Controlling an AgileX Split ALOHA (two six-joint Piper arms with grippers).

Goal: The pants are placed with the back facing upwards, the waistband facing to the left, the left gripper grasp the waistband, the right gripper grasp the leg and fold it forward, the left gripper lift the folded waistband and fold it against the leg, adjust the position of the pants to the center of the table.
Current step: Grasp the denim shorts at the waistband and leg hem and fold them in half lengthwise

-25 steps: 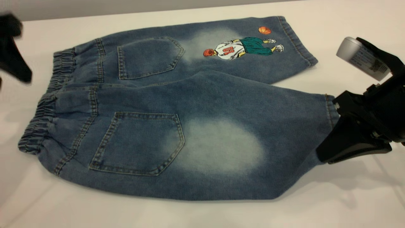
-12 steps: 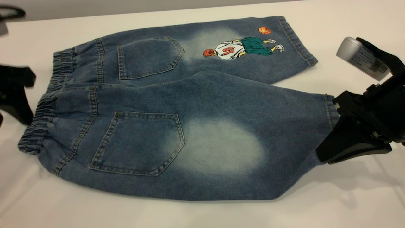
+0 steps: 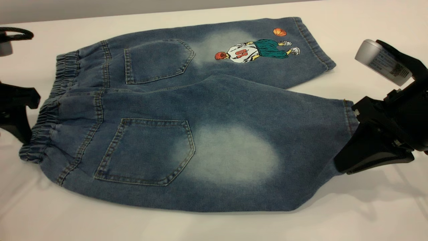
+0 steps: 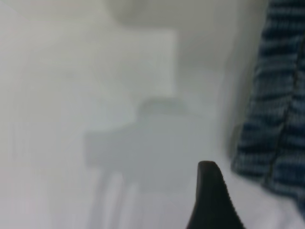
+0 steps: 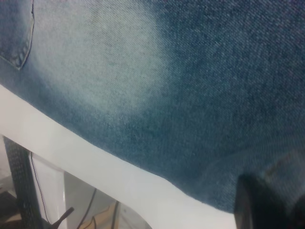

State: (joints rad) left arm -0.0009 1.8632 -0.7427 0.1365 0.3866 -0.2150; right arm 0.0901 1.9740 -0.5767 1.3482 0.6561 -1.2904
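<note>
The blue denim pants (image 3: pixel 187 113) lie flat with the back pockets up. The elastic waistband (image 3: pixel 45 124) points left and both legs point right. My left gripper (image 3: pixel 24 115) stands open just left of the waistband, low over the table. One of its fingertips (image 4: pixel 209 191) shows in the left wrist view, with the ribbed waistband (image 4: pixel 276 119) beside it and not touching. My right gripper (image 3: pixel 351 140) sits at the hem of the near leg (image 3: pixel 347 117). Denim (image 5: pixel 181 86) fills most of the right wrist view.
The white table (image 3: pixel 214 227) has bare room in front of the pants and to their right. The far leg carries a basketball-player print (image 3: pixel 257 52). The table's front edge (image 5: pixel 95 162) runs close under the near leg.
My left gripper has come down from the upper left to the waistband's left edge. The right gripper and the pants have not moved.
</note>
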